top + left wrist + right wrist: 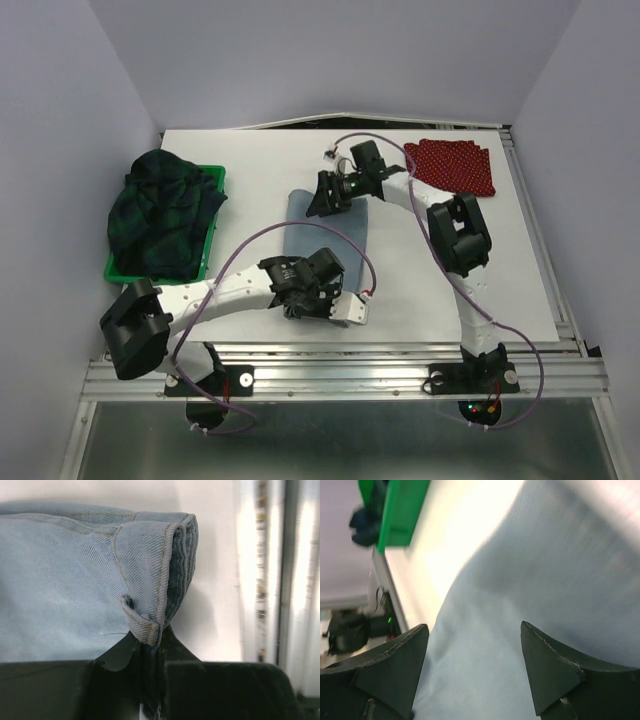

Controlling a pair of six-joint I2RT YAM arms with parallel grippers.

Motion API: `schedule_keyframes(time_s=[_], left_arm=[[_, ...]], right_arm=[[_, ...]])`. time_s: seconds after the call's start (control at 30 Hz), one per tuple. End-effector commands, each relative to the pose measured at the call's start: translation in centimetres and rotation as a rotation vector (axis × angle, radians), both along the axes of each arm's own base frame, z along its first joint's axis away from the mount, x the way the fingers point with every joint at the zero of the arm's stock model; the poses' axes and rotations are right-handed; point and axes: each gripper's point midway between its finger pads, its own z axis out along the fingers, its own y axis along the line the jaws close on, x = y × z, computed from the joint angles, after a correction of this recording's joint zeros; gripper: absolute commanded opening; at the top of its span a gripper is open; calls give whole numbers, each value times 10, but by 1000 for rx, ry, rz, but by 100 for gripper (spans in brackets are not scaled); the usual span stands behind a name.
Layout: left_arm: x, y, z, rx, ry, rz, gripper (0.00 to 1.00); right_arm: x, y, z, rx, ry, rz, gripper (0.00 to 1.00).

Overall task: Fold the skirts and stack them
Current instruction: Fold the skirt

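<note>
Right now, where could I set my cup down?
Bare table right of the right arm, nearer than the red skirt; also the far strip between green bin and denim skirt. The middle is crowded with arms.

So the table (pixel 250 160) is a plain white top that fills the middle of the overhead view. Three things sit straight on it: a light blue denim skirt (pixel 330 235) roughly mid-frame, a red dotted skirt (pixel 455 165) folded flat in the upper right near the far edge, and a green bin (pixel 212 190) at the left edge, well apart from both.
</note>
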Motion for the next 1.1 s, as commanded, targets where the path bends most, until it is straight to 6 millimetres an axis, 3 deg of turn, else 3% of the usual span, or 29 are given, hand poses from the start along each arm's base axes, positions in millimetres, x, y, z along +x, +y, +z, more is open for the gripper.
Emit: schedule_keyframes(time_s=[0.0, 0.07, 0.2, 0.3, 0.37, 0.47, 0.5, 0.67, 0.83, 1.07], left_arm=[[-54, 11, 15, 50, 253, -47, 0], [-59, 3, 25, 34, 291, -62, 0], [-69, -2, 41, 40, 367, -72, 0], [-73, -11, 54, 31, 420, -80, 0], [-75, -16, 61, 31, 447, -87, 0], [-71, -26, 70, 26, 446, -106, 0], [-70, -26, 74, 31, 448, -107, 0], [-49, -39, 92, 17, 428, -110, 0], [-9, -47, 103, -19, 403, -63, 0], [37, -40, 84, 20, 345, -25, 0]], right_arm=[[75, -15, 17, -6, -188, -113, 79], [89, -12, 16, -12, -222, -127, 81], [108, -11, -18, -57, -229, -161, 81], [103, -10, -33, -56, -189, -150, 79], [85, -10, -50, -68, -153, -111, 75], [57, -4, -61, -68, -122, -46, 67], [45, -8, -72, -79, -87, -32, 60], [-3, -2, -70, -22, -12, 72, 48], [-48, 11, -58, 23, 25, 166, 44], [-70, 15, -49, 36, 57, 190, 43]])
